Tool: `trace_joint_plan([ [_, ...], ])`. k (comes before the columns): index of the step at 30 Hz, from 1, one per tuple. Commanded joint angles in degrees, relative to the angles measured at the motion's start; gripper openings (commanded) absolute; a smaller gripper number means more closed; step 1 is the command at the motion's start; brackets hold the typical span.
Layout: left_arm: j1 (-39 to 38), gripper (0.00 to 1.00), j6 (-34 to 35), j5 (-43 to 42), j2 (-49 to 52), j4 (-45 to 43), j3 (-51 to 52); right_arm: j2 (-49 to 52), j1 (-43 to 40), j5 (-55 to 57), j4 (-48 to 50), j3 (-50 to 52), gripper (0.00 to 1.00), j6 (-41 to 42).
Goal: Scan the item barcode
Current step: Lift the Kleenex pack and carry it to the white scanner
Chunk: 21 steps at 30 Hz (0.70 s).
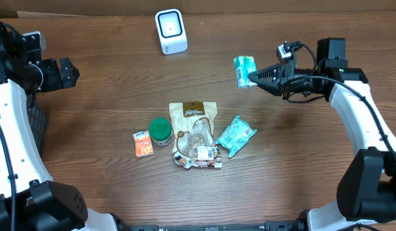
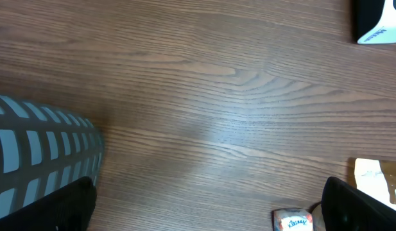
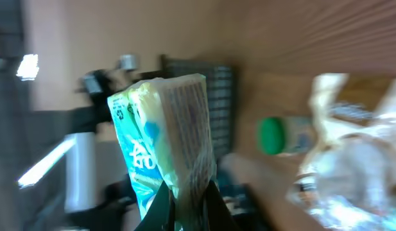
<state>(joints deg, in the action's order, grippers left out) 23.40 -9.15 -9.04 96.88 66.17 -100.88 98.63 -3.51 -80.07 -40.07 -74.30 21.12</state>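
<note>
Right tool (image 1: 254, 77) clamped on the teal packet (image 1: 244, 69), held off the table (image 1: 95, 38), well right of the white scanner (image 1: 171, 31). Left tool (image 1: 69, 72) wide apart, idle. Presenting step, I reckon; next I need the barcode turned toward the scanner and brought closer.

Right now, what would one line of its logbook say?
right gripper: shut on teal packet | left gripper: open, empty | white scanner: packet to its right
</note>
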Motion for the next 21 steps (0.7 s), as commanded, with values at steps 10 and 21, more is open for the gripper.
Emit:
trace_joint_plan([
  [10, 0.57, 0.99, 0.57, -0.66, 0.20, -0.02, -0.85, -0.90, -0.11, -9.86, 7.06, -0.96, 0.04, 28.61],
  [21, 0.57, 1.00, 0.57, -0.66, 0.20, -0.02, -0.85, -0.90, 0.17, -9.01, 13.53, -0.96, 0.04, 20.26],
])
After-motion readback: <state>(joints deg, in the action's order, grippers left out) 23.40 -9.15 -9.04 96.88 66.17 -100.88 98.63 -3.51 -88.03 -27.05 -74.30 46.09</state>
